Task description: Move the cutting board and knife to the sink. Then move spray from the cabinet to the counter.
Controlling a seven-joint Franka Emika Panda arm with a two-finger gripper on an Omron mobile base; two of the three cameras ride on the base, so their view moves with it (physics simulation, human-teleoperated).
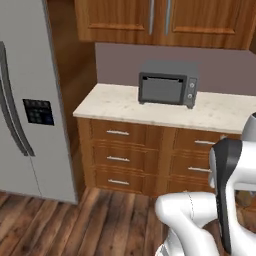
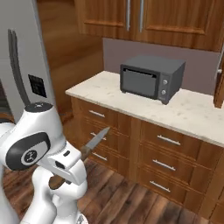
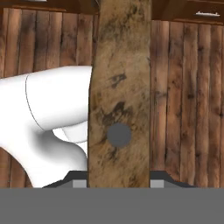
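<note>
Knife (image 2: 94, 142) carried clear of the worktop (image 2: 192, 111): the hand (image 3: 119, 181) clamps its brown handle (image 3: 119, 87) low beside the robot, blade slanting toward one o'clock before the drawers (image 2: 164, 153). A toaster oven (image 2: 151, 78) stands at twelve. With the sink elsewhere, the outstretched blade could strike the drawers as the base turns, or twist loose from so narrow a grip.

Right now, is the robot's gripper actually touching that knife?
Touching. In the hand view the knife's wooden handle sits clamped between the gripper's two fingertips.
</note>
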